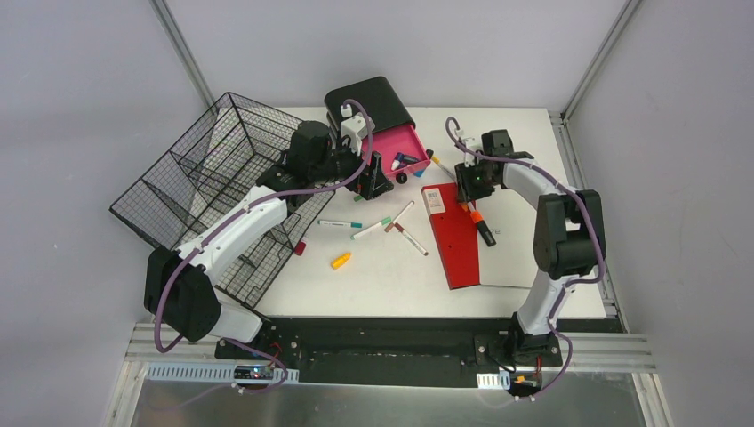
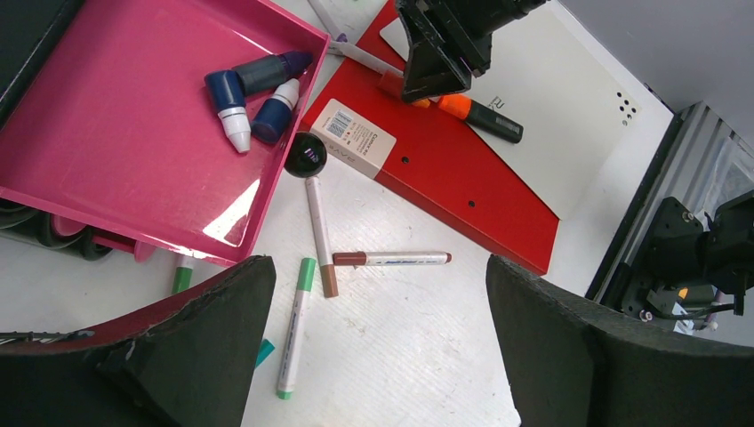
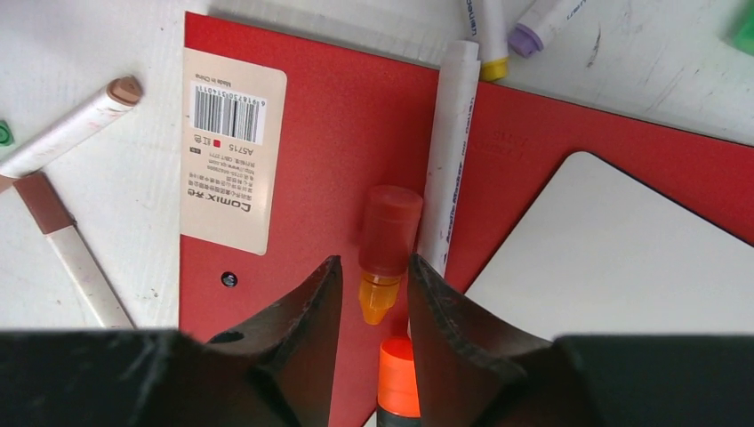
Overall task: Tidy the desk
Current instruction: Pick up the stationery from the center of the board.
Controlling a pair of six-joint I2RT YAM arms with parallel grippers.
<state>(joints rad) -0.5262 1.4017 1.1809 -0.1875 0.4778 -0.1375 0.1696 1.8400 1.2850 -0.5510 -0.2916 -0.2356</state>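
One white pen (image 3: 449, 151) lies just beside the red-capped marker (image 3: 389, 231) on the notebook (image 3: 329, 133), so the right claw (image 3: 372, 261), narrowed about that marker, grip unconfirmed, could snag it.

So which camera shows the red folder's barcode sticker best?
The right wrist view: the barcode sticker is large, its bars distinct. The left wrist view shows it smaller and slanted; the top view, just a pale patch.
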